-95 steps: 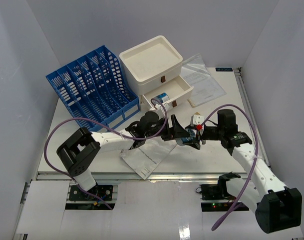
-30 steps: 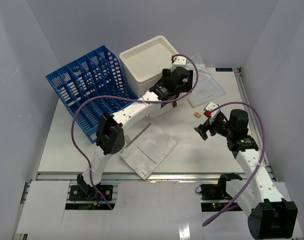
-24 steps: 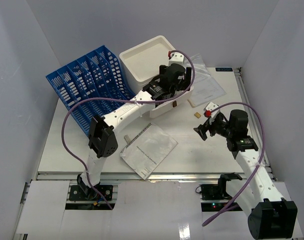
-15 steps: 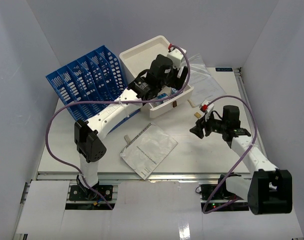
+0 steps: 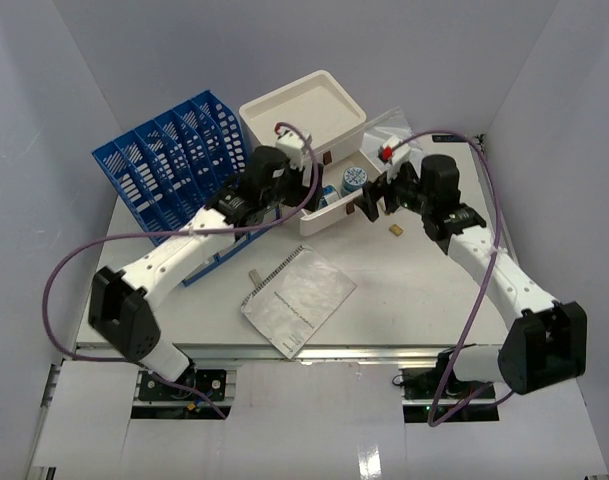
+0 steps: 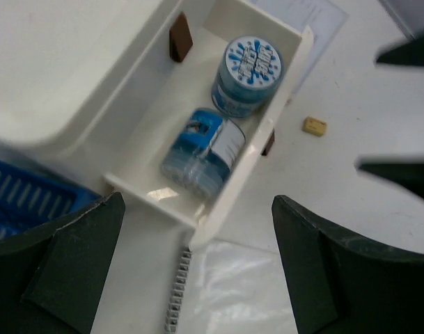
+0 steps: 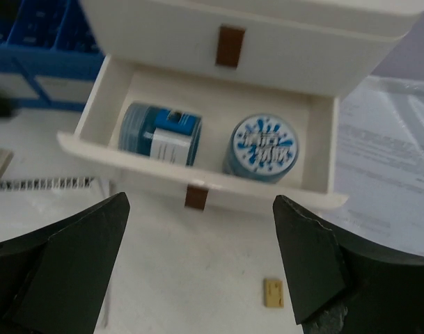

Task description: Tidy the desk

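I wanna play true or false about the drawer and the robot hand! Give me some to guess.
1. The drawer is open. True.
2. Three blue tubs are inside it. False: there are two, a tipped tub lying on its side and an upright tub.
3. The right gripper holds a tub. False: it is open and empty.
4. A small tan block sits on the desk, outside the drawer. True.
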`<state>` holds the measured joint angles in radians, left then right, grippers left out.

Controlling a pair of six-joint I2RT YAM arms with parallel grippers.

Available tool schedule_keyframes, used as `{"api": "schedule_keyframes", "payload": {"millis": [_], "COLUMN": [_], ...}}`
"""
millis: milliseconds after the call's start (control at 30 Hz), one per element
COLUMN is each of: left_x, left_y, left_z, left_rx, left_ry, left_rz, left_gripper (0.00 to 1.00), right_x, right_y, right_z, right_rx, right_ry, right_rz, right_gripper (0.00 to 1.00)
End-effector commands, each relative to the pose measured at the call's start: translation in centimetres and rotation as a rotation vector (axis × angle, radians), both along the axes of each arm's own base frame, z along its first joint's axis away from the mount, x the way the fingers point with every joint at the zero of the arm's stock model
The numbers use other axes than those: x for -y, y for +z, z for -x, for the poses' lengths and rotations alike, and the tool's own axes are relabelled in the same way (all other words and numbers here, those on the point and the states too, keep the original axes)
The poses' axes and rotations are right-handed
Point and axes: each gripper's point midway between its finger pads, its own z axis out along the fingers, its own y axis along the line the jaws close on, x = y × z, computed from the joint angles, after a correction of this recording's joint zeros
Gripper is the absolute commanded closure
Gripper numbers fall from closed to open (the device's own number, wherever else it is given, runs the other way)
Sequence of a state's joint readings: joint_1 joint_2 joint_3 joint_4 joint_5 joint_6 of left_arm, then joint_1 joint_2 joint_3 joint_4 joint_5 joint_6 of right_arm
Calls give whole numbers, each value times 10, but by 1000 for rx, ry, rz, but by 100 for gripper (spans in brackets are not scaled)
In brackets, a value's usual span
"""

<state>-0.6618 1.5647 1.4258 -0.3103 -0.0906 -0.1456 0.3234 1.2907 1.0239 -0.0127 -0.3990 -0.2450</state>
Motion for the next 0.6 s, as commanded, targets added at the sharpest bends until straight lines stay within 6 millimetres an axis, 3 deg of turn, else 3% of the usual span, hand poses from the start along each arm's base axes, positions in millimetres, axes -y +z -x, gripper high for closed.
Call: {"api": "schedule_keyframes", "payload": {"millis": [0,100,233,300,433,567], "left_x": [-34,-61,-89,-96,-106,-106], "left_y": [79,42,28,9,0,-12], "left_z": [68,100,135,144,162,168], "left_rx": [93,37,10,-20,-43,-82], "left_ry": [5,50,99,117,127,131], "left_rz": [378,415,502,507,559,590], "left_gripper": [2,2,2,2,2,2], "right_x": [9,4,-10,-11,-14,-20], "right_y": [9,5,-4,-14,-31,-44], "right_z": [-63,-89,-107,-114,-118,-114], "right_rx": [-53,-94,-139,-161,-202,-239], "right_ry": [-320,-356,-342,-352,-342,-313], "right_rz": [18,44,60,80,113,124], "right_gripper": [10,10,8,7,7,9]}}
